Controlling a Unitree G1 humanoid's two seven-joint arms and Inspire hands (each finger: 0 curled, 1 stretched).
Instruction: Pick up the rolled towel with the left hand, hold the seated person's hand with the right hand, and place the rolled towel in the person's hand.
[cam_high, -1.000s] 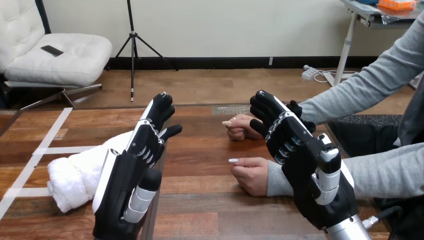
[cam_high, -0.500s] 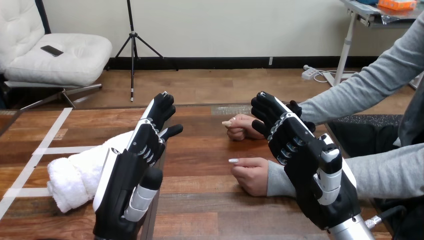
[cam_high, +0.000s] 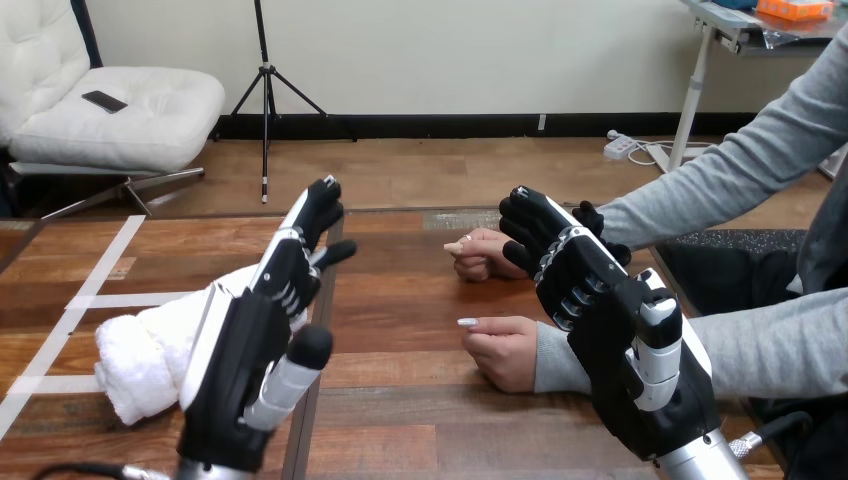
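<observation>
A rolled white towel (cam_high: 150, 345) lies on the wooden table at the left, partly hidden behind my left hand (cam_high: 250, 365). That hand is raised above the table to the right of the towel, open with fingers straight, not touching it. My right hand (cam_high: 625, 345) is raised at the right, open, fingers pointing away. The person's two hands rest on the table as loose fists: the far one (cam_high: 480, 252) just left of my right fingertips, the near one (cam_high: 502, 348) left of my right palm. My right hand holds neither.
White tape lines (cam_high: 70, 315) mark the table's left part. The person's grey-sleeved arms (cam_high: 760, 350) reach in from the right side. Bare wood (cam_high: 400, 300) lies between my two hands.
My left hand has shifted slightly left and its thumb has risen a little. My right hand and the person's hands have stayed in place.
</observation>
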